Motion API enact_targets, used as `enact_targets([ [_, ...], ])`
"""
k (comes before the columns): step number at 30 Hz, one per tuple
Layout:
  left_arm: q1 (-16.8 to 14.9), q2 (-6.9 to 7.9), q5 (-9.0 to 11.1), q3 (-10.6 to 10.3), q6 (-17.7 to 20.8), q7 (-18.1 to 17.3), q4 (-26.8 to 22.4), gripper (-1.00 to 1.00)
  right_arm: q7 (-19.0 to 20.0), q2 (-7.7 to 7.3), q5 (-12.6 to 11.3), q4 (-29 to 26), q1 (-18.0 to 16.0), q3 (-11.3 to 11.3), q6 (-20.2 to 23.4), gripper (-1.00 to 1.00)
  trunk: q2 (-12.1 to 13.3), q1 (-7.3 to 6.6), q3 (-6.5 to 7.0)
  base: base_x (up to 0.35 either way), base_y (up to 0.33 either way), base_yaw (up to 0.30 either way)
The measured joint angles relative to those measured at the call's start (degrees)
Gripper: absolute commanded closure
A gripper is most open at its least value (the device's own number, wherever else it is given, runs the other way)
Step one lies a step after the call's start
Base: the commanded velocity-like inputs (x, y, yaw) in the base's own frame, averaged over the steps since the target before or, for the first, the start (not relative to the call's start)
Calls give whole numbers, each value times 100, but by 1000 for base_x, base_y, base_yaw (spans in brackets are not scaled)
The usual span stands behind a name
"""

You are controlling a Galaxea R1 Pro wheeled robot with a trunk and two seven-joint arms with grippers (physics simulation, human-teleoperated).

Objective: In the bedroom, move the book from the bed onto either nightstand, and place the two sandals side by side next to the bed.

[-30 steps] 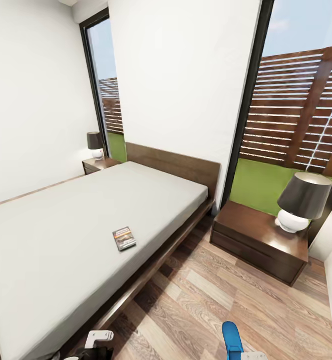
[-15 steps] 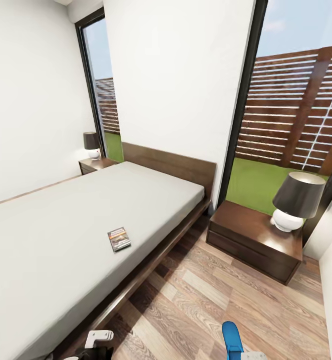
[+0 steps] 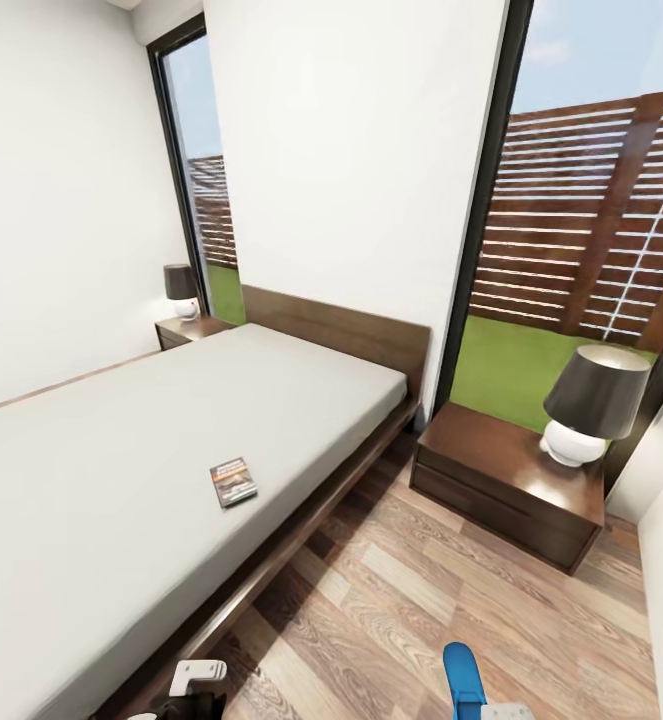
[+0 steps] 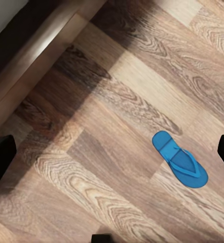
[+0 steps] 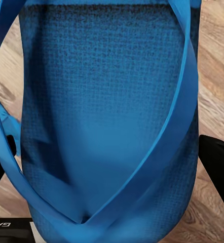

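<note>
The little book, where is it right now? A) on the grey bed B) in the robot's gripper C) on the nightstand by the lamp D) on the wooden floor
A: the book lies flat on the grey mattress of the bed, near its floor-side edge, well apart from the nightstand that carries the lamp.

left gripper (image 3: 193, 685): white angular bracket with small dark holes, seated on a black body, near the bed (image 3: 171, 420) frame.
left fingers (image 4: 1, 159): black, blocky, flat-ended.
right gripper (image 3: 501, 712): white plate with a few small dark dots.
right fingers (image 5: 217, 159): black, matte, squared.
marking: white capital letters on a black strip, partly cut off, unreadable.
</note>
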Motion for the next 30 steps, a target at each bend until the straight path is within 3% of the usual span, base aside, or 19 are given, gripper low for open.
enact_targets([
  [30, 0, 0, 2, 1, -13, -5, -5, -100, 0, 0, 0, 0, 0, 0, 0, 100, 0, 1, 0, 12, -64, -5],
])
